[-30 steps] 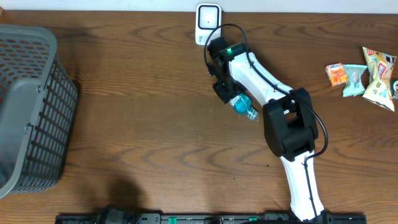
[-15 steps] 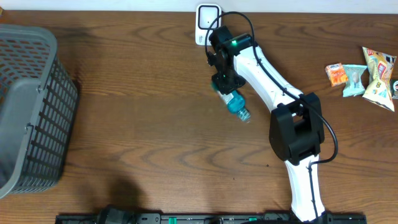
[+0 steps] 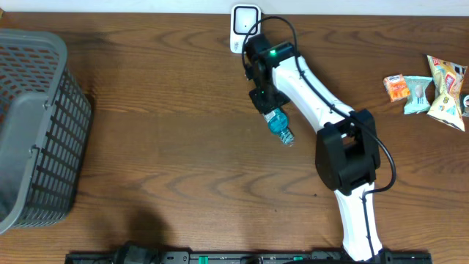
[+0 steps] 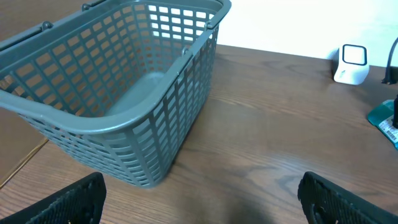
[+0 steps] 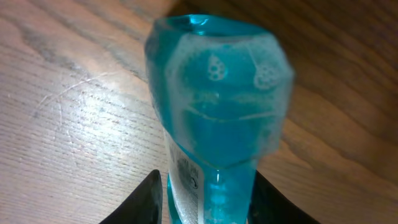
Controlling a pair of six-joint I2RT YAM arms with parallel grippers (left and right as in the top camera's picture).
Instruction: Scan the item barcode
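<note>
A clear blue bottle [image 3: 279, 123] with a white label hangs from my right gripper [image 3: 265, 101], its free end pointing toward the front right. It sits a short way in front of the white barcode scanner [image 3: 245, 26] at the table's back edge. In the right wrist view the bottle [image 5: 214, 124] fills the frame above the wood, with a dark finger [image 5: 148, 202] on each side of its labelled neck. My left gripper [image 4: 205, 202] is wide open over bare table, with nothing between its fingers. The scanner [image 4: 353, 62] and a bit of the bottle [image 4: 385, 118] show at its far right.
A grey plastic basket [image 3: 37, 125] stands at the left edge of the table and looms close in the left wrist view [image 4: 124, 93]. Several snack packets [image 3: 429, 88] lie at the far right. The white right arm [image 3: 330, 117] runs from the front edge toward the scanner.
My right gripper has carried the bottle a little back toward the scanner, and the bottle now trails more toward the front. The left gripper has not moved.
</note>
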